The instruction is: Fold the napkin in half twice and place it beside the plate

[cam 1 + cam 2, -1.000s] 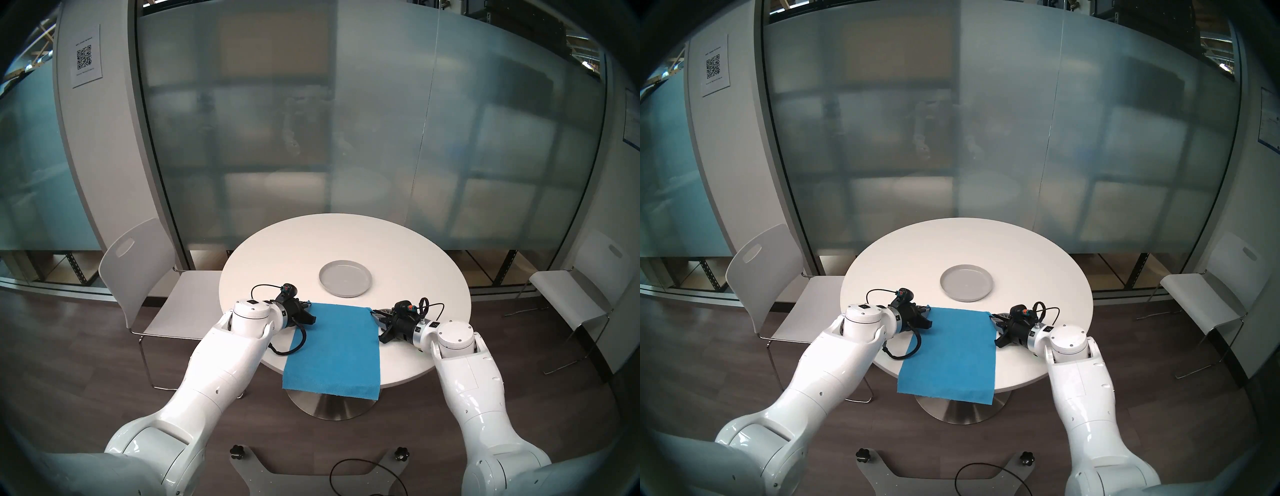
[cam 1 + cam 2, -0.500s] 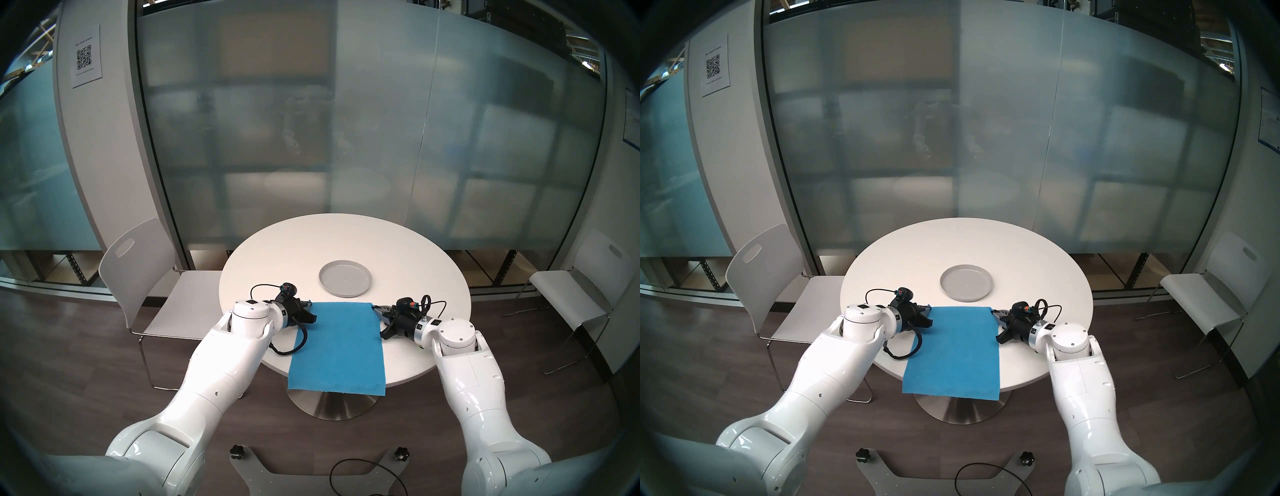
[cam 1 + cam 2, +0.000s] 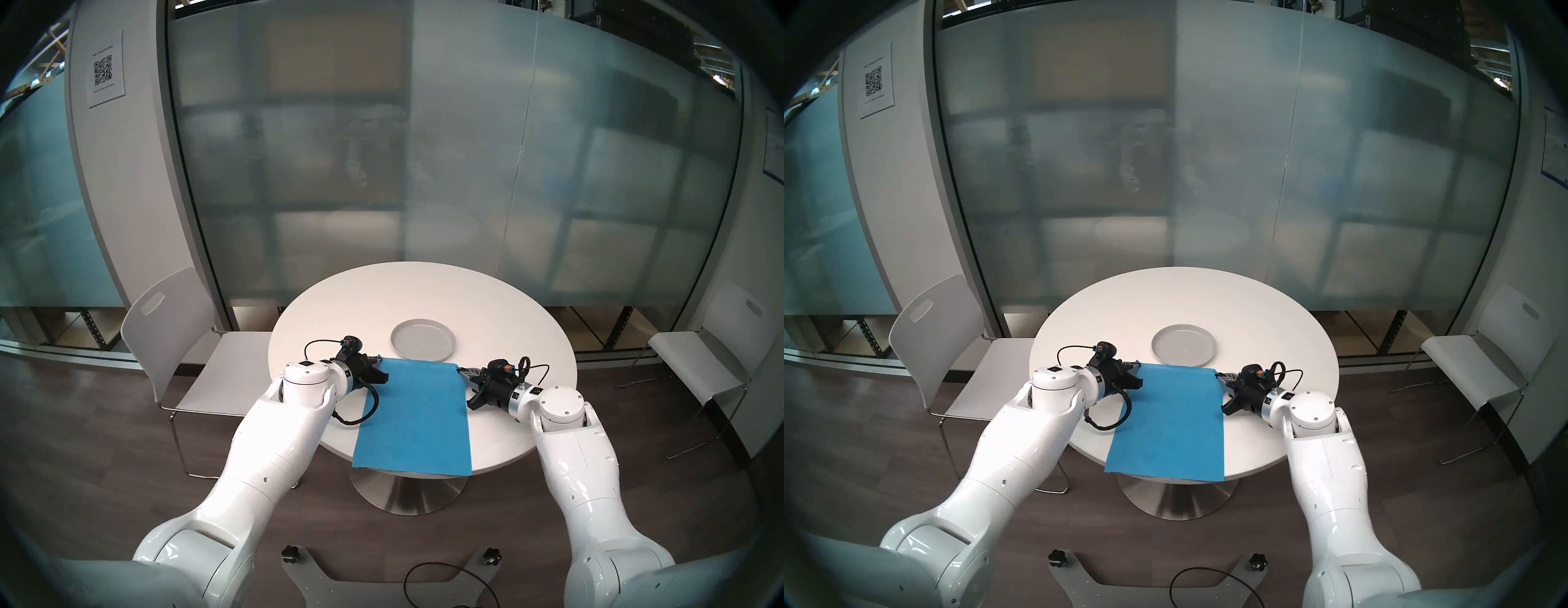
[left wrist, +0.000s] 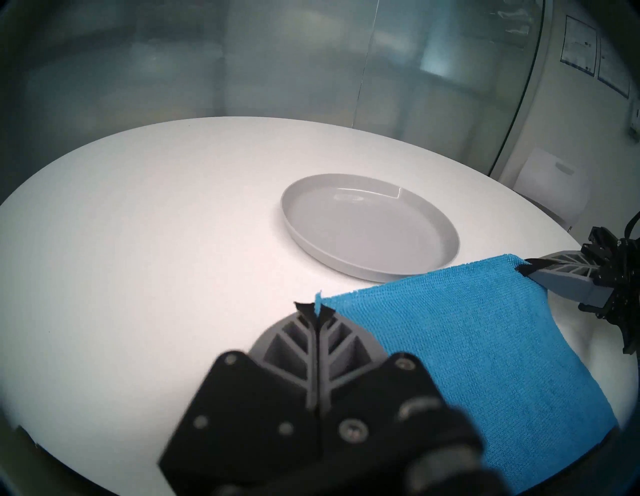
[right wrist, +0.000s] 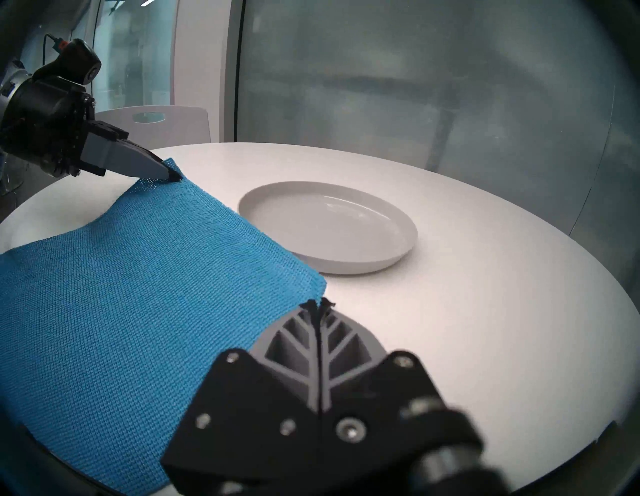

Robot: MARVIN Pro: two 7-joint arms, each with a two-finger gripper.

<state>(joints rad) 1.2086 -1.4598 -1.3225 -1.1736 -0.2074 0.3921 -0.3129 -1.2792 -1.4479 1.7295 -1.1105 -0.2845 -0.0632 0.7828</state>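
The blue napkin (image 3: 413, 414) lies spread on the near part of the round white table (image 3: 348, 305), its near edge hanging over the table's rim. My left gripper (image 3: 380, 360) is shut on the napkin's far left corner (image 4: 318, 300). My right gripper (image 3: 458, 369) is shut on its far right corner (image 5: 320, 294). Both far corners are raised a little off the table. The grey plate (image 3: 423, 341) sits just beyond the napkin's far edge, and the raised cloth covers a bit of its near rim in the head views. The plate (image 4: 367, 225) is empty.
A white chair (image 3: 178, 339) stands left of the table and another (image 3: 712, 361) to the right. Frosted glass walls (image 3: 382, 170) close off the back. A black cable (image 3: 428, 581) lies on the floor by my base plate (image 3: 382, 586).
Both grippers closed on the far corners and carried them up and away from me toward the plate. The napkin slid farther onto the table, with less overhang.
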